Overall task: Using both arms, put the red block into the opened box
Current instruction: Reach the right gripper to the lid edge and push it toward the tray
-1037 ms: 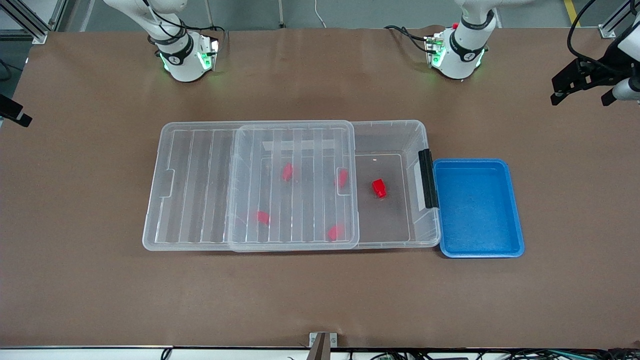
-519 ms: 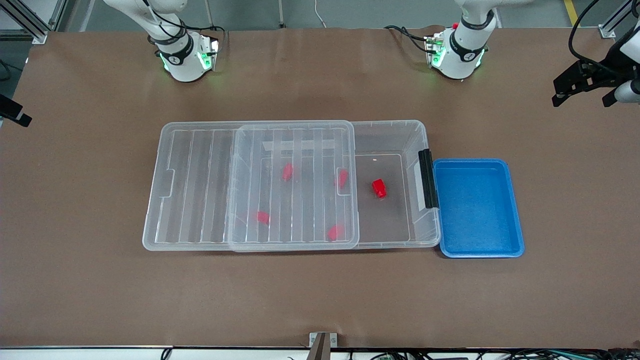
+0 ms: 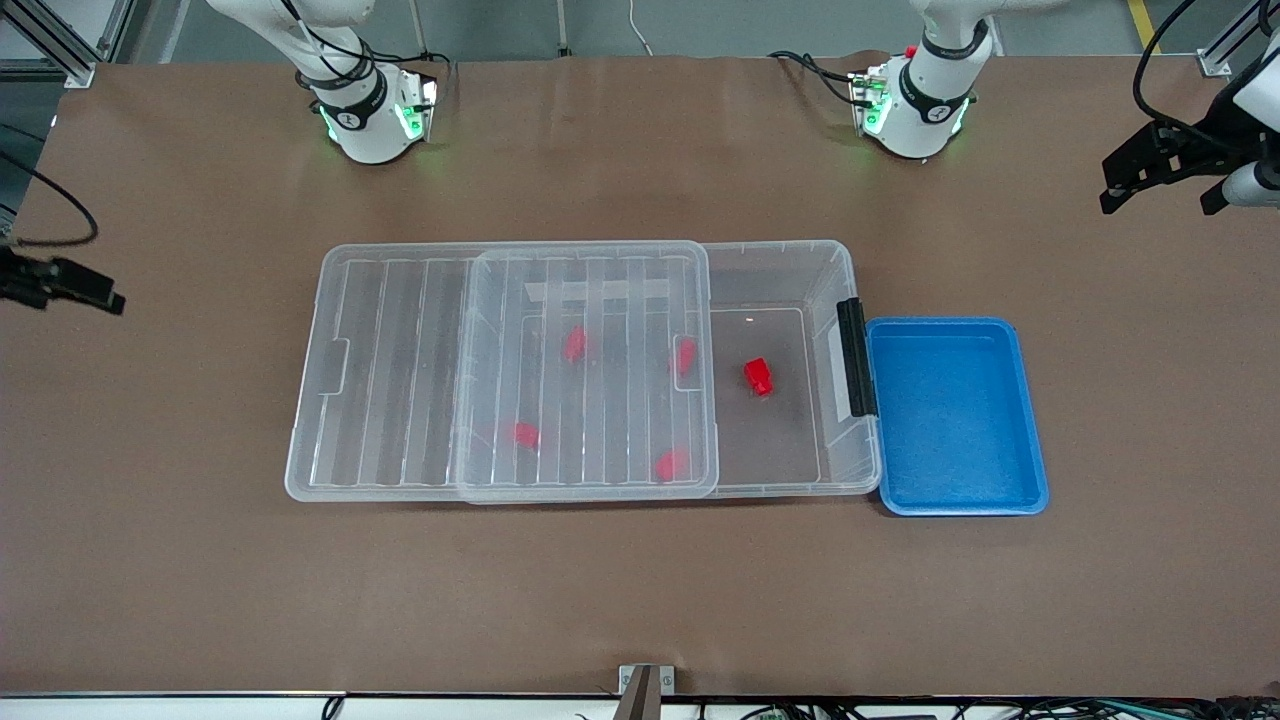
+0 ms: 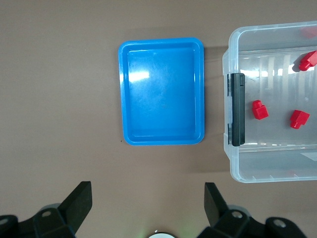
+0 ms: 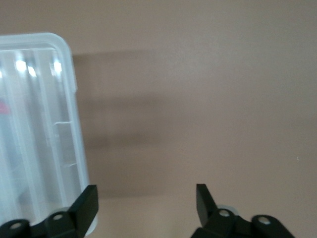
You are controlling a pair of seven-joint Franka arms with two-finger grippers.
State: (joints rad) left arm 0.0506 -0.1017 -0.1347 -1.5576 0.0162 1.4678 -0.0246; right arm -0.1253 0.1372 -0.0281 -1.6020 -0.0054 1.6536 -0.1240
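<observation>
blocks all in, arms pulled wide – check before you call it

five red pieces sit inside the box point(image 3: 780, 270). one red block point(image 3: 758, 376) lies on the bare floor of the uncovered part, near the black bar point(image 3: 851, 357); the other four show through the ribbed lid point(image 3: 590, 370), which is slid toward the right arm's end of the counter point(image 3: 640, 590) and hangs off the box there. the blue tray point(image 3: 1030, 480) just off the bar end holds nothing.

left pincer point(image 3: 1165, 180) hovers over bare counter at the left arm's end, well apart from the tray; its wrist view shows the fingers point(image 4: 79, 201) spread wide, nothing between them. right pincer point(image 3: 65, 285) hangs over bare counter at the right arm's end, well clear of the lid; wrist view shows its fingers point(image 5: 86, 201) apart and empty, lid corner just beside one.

your read: placing looks finished, no block outside the box. if you park the arms, keep both high and outboard so no cable or finger clips the overhanging lid. if you mean to slide the lid with the right arm, come in low at the short edge, square to it, and push slowly; clear plastic skids and the box may shift into the tray.
</observation>
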